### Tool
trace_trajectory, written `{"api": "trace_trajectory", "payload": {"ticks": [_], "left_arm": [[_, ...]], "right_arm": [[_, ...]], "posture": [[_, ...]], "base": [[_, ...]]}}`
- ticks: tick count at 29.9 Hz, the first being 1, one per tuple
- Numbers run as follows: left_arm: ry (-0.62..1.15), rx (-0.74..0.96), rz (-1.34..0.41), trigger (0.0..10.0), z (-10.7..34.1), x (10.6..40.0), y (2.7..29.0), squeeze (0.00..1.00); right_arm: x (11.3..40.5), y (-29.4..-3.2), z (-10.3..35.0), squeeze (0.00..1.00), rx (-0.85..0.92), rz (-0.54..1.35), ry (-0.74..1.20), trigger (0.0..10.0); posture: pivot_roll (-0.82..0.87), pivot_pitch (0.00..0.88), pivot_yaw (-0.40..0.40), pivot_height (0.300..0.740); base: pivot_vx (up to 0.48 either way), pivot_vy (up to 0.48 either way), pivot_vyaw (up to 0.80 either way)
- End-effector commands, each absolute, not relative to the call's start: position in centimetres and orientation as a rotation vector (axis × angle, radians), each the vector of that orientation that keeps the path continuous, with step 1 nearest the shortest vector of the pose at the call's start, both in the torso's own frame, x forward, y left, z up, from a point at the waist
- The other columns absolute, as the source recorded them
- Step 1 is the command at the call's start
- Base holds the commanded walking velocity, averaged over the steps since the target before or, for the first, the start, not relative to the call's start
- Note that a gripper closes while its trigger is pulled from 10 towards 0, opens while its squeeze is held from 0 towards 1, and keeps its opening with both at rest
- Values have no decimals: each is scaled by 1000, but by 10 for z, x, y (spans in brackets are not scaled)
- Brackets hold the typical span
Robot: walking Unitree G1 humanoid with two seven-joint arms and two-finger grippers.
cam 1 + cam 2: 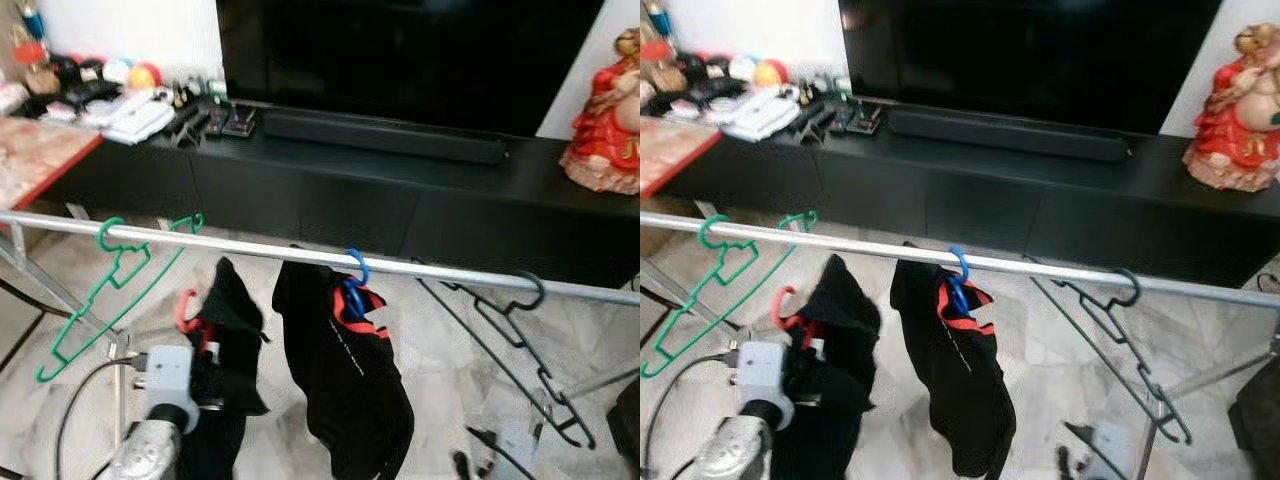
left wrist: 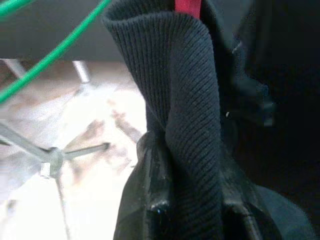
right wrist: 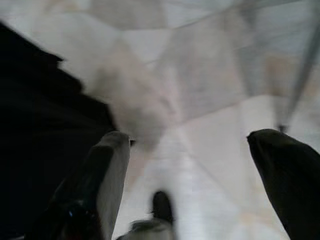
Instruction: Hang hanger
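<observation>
1. Below the metal rail, L gripper is clamped on a dark garment carried on a red hanger, hook not on rail.
2. R gripper: fingers apart, over pale floor.
3. On rail: green hanger, blue hanger w/ black top, dark hanger.

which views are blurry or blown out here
Right wrist view: soft and motion-blurred, end effector fingers smeared over pale floor. Left wrist view: dark garment sharp, floor behind overexposed. Eye views: slightly blurry, TV a featureless black.
</observation>
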State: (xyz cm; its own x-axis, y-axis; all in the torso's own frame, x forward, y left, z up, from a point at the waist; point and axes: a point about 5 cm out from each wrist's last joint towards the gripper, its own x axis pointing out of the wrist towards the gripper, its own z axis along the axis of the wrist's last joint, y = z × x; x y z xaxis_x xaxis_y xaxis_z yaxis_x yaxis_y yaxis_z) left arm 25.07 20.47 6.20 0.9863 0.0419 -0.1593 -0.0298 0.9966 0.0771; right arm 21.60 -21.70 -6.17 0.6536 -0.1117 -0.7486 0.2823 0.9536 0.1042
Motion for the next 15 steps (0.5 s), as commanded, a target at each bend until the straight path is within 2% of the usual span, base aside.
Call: {"api": "trace_trajectory", "payload": {"ticks": [1,10,15], "left_arm": [[93,78,18,10000,73,251,201,0],[65,136,-11,10000,78,252,208,0],[5,99,-182,10000,91,259,196,0]], "right_arm": [[207,-228,-65,0,206,-258,852,10000],[207,-229,-64,0,199,-251,853,10000],[207,-230,-64,0,197,-250,848,10000]], "posture": [[48,141,-26,740],[49,142,-27,740],[49,138,-32,740]], "base": [[0,0,0],[0,0,0],[0,0,0]]}}
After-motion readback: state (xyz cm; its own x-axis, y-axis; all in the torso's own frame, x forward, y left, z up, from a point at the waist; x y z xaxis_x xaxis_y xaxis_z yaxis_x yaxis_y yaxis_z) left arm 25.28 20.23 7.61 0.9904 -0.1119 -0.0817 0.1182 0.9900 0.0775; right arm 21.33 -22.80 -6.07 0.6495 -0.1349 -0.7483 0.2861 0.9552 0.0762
